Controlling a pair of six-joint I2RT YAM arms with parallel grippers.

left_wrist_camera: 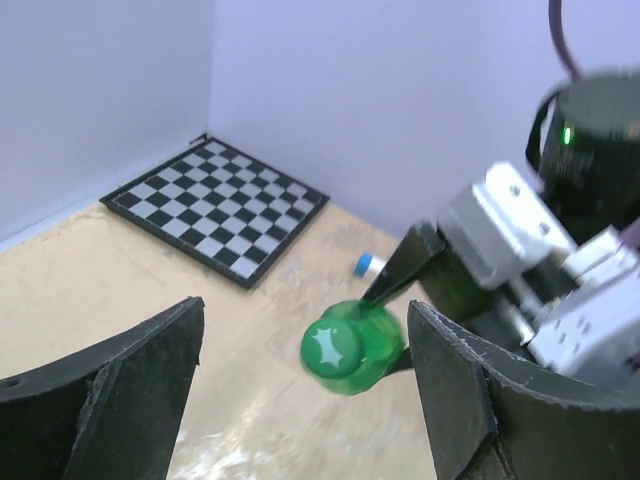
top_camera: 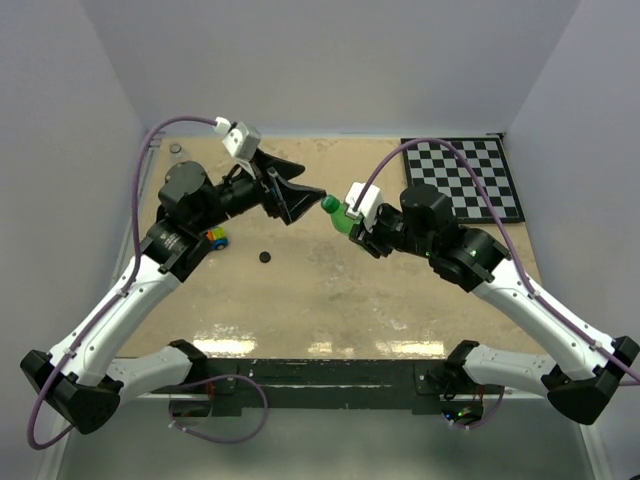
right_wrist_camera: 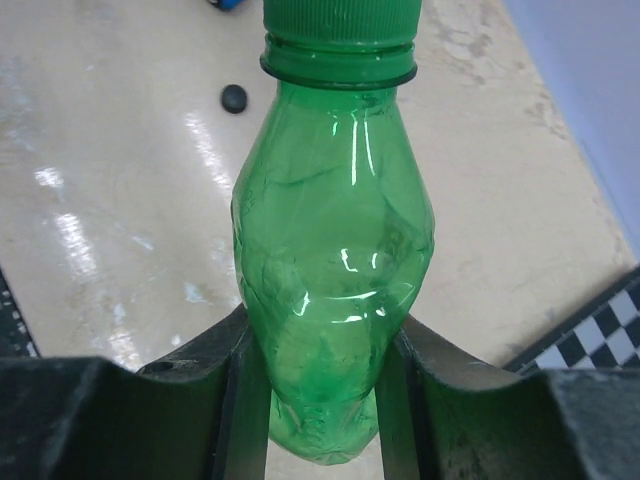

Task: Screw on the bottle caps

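My right gripper [top_camera: 356, 224] is shut on the lower body of the green bottle [top_camera: 343, 217] and holds it above the table, neck towards the left arm. In the right wrist view its fingers [right_wrist_camera: 225, 370] squeeze the bottle [right_wrist_camera: 335, 240], and the green cap [right_wrist_camera: 340, 20] sits on the neck. My left gripper [top_camera: 308, 203] is open, its tips just short of that cap [top_camera: 329, 204]. In the left wrist view the cap [left_wrist_camera: 332, 347] shows between the wide-apart fingers [left_wrist_camera: 470, 390], touching neither. The black cap [top_camera: 265, 257] lies on the table, also in the right wrist view [right_wrist_camera: 234, 97].
Toy bricks [top_camera: 215, 238] lie at the left, near the left arm. A chessboard [top_camera: 465, 178] lies at the far right. A small grey round thing [top_camera: 176, 149] stands in the far left corner. A small blue-and-white object [left_wrist_camera: 369, 264] lies near the chessboard.
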